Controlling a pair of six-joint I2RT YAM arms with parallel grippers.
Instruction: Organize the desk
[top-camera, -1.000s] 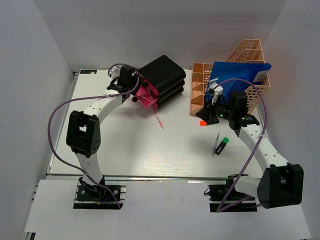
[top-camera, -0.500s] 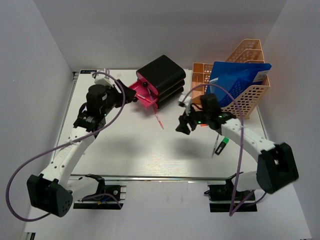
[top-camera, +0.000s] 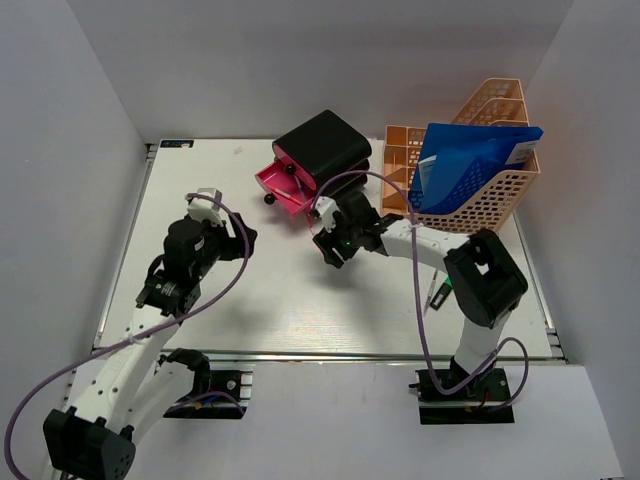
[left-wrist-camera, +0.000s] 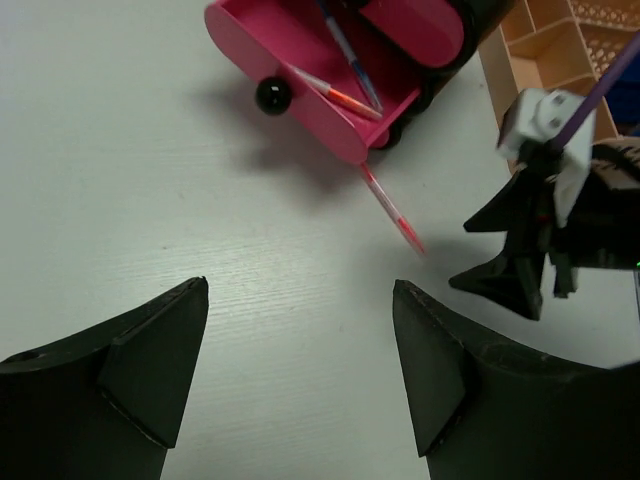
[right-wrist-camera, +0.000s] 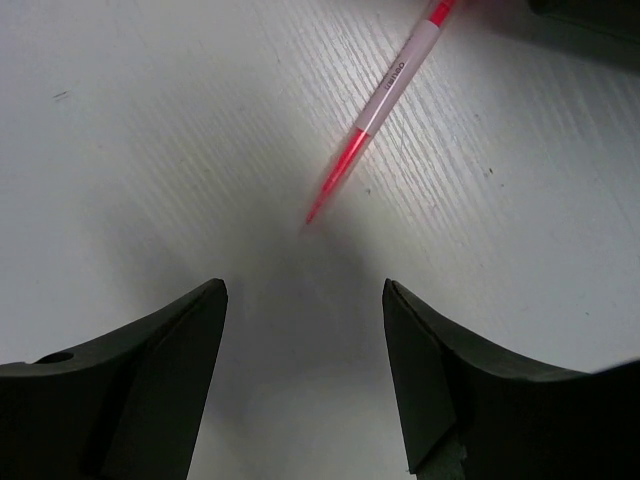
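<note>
**Top and wrist views, mid-task.** My right gripper (top-camera: 328, 250) has swung left from the rack (top-camera: 500, 190) to the middle of the desk (top-camera: 250, 300). It now hangs just above the loose pen (right-wrist-camera: 385, 95). Its fingers (right-wrist-camera: 150, 380) stand wide apart with nothing between them, wider than a second ago, and the pen tip lies just beyond the gap.

My left gripper (top-camera: 238, 232) has drawn back from the far-left side of the box (top-camera: 325, 145) toward the near left. It too is spread wide and empty, clear of everything.

The pink drawer (left-wrist-camera: 330, 60) stands pulled out of the box, with a couple of pens lying inside. The loose pen rests on the bare desk just near of the drawer's front, pointing away from it.

The desk itself spans the whole floor of the scene — white, flat, beneath both arms.

Reading: the left arm has cleared the way and the right has lined up on the pen, so the pick is probably next, with the open drawer as its likely home. Other small items near the right edge look unsorted as yet.
</note>
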